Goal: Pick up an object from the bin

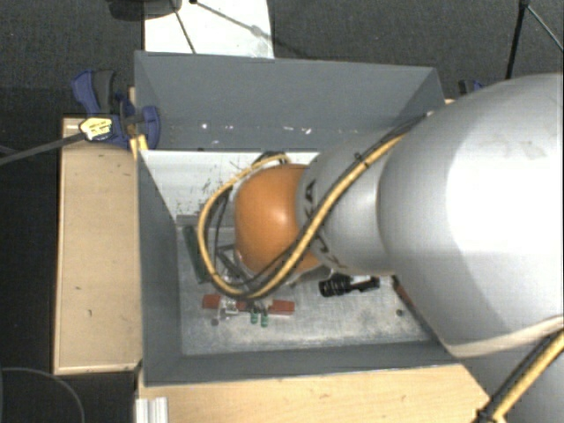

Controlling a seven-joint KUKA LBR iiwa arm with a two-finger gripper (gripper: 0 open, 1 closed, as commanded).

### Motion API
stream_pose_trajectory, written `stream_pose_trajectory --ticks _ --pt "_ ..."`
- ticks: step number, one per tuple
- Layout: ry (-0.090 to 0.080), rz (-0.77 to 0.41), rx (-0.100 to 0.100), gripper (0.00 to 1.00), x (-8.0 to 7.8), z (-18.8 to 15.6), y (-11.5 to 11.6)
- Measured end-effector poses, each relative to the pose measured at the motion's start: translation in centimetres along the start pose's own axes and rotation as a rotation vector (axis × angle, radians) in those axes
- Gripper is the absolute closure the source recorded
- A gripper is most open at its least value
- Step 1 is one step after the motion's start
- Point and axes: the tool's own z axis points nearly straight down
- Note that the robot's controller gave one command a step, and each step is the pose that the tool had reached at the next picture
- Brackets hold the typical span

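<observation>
The silver arm [467,227] reaches in from the right, its bulky links above and right of the jaws. The orange wrist cover [269,214] sits just above the jaws, yellow and black cables [203,232] looping round its left side.

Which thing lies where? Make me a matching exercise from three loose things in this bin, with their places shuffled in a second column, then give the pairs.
Things:
1. black thing
2. small green pieces
3. dark green strip

Places:
A. by the wall of the bin at the view's left
B. near the front wall, just below the arm's orange cover
C. on the floor at the view's right of the orange cover, under the arm

Pairs: 1-C, 2-B, 3-A.
</observation>
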Motion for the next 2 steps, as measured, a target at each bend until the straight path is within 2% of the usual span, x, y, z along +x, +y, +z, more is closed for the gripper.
stream_pose_trajectory --ticks 1,2 --pt "0.0 0.002 0.0 1.0 0.0 0.0 0.0" --pt "0.0 0.02 0.002 1.0 -2.1 -16.6 -1.5"
